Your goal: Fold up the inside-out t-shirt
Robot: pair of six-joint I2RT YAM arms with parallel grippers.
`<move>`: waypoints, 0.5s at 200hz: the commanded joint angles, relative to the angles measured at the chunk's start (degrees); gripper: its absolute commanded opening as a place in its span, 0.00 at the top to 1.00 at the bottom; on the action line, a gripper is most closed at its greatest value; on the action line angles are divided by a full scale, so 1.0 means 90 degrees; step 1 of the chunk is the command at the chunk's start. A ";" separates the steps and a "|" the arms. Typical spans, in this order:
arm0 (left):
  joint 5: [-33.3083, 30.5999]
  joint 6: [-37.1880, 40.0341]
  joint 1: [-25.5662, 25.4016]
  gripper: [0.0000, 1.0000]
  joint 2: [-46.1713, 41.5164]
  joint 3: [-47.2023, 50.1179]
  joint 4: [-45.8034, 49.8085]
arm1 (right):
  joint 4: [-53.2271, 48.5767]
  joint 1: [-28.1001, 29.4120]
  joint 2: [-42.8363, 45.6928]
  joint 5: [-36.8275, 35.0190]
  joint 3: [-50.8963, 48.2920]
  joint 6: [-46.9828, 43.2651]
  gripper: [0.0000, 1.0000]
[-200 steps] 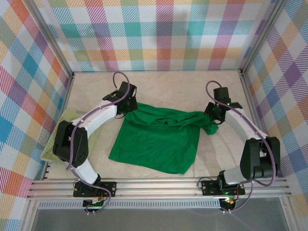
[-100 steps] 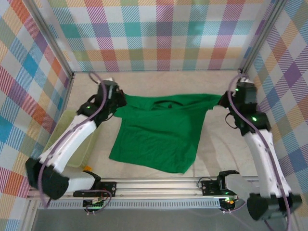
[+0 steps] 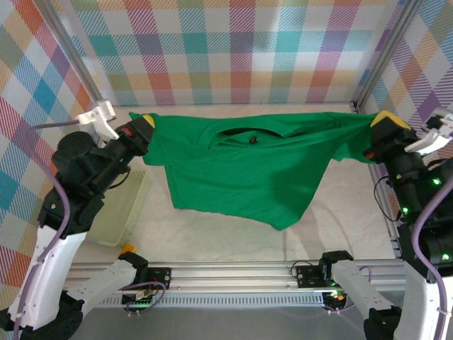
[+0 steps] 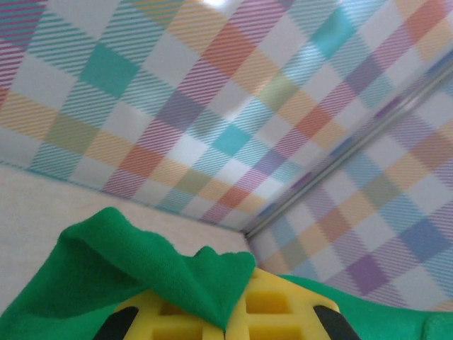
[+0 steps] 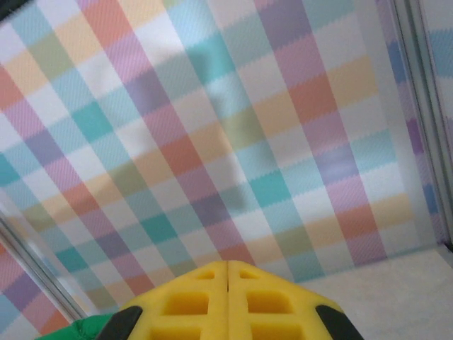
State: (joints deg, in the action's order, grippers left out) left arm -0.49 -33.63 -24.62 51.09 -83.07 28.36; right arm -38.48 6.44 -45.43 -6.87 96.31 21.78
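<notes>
Shirt status: the green t-shirt (image 3: 241, 166) is strung out between the two arms like washing on a line, up over the worktop (image 3: 340, 205) toward the checked back wall (image 3: 241, 49). The left arm (image 3: 78, 177) has one top corner and the right arm (image 3: 425, 212) has the other, so the top edge runs nearly straight across, with the neck hole a bit left of the middle. The rest hangs down, and the low corner on the right side droops furthest (can't tell whether it touches the worktop).

Left jaws are clamped on the cloth. From the left wrist camera, the yellow fingers (image 4: 279, 287) have a fold of t-shirt (image 4: 106, 283) flopped over them. Right jaws are closed right up too, with the two yellow fingers (image 5: 205, 278) pressed together with no gap. A scrap of the t-shirt (image 5: 74, 329) peeks out at the bottom left.

The pale mesh basket (image 3: 124, 212) sits at the left side of the worktop, under the left arm.
</notes>
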 commanded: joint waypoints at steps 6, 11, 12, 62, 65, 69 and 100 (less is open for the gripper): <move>0.0120 -0.0211 0.0021 1.00 0.0369 -0.0389 0.0091 | 0.0138 -0.0021 -0.0313 0.0000 0.0392 -0.0112 1.00; 0.0066 -0.0226 0.0026 1.00 0.0541 -0.0452 0.0144 | 0.0156 -0.0013 -0.0429 -0.0041 0.0402 -0.0124 1.00; 0.0055 -0.0227 0.0023 1.00 0.0577 -0.0465 0.0162 | 0.0170 -0.0013 -0.0449 -0.0054 0.0402 -0.0130 1.00; -0.0852 -0.0212 0.0118 1.00 0.3098 -0.1369 0.0947 | 0.0867 -0.0020 -0.2183 -0.0519 0.0235 -0.0426 1.00; -0.0881 -0.0218 0.0134 1.00 0.3291 -0.1453 0.0983 | 0.0912 -0.0014 -0.2334 -0.0528 0.0249 -0.0443 1.00; -0.0887 -0.0223 0.0193 1.00 0.3528 -0.1560 0.1006 | 0.0984 -0.0018 -0.2535 -0.0544 0.0255 -0.0475 1.00; -0.0911 -0.0217 0.0606 1.00 0.5532 -0.2616 0.1017 | 0.1497 -0.0022 -0.4397 -0.0671 0.0545 -0.0721 1.00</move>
State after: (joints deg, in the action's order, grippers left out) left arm -6.07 -35.20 -22.48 91.15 -99.37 34.46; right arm -29.43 6.44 -74.30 -10.52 99.50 18.24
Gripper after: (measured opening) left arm 0.050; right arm 0.063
